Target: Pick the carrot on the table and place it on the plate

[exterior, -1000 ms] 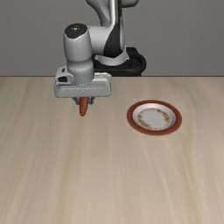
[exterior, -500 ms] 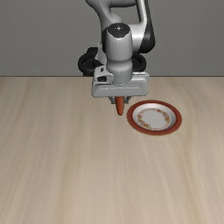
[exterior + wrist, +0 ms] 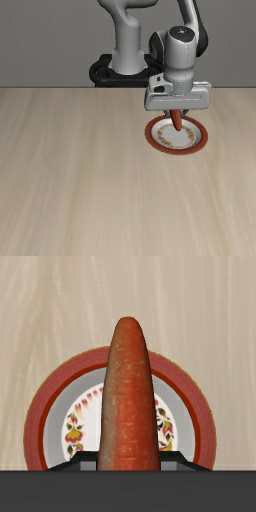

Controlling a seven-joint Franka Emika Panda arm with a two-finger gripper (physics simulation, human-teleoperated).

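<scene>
**Operator:** How far along is it?

**Spotter:** Your gripper point(image 3: 177, 111) is clamped on the carrot point(image 3: 131, 396), a finger on each side of its thick end. The carrot hangs point down over the patterned middle of the plate point(image 3: 152, 137). So the pick is done and you're lined up. What's left, as I judge it, is to lower, let go and lift away. I can't tell whether the tip is touching the plate; it looks just clear.

**Operator:** Anything in the way?

**Spotter:** Nothing I can see. The desk point(image 3: 70, 185) around the plate is bare wood, and the robot's base point(image 3: 118, 70) stands well behind. Your one worry is the carrot itself: released upright, it may tip and roll toward the red rim, so ease it down first.
</scene>
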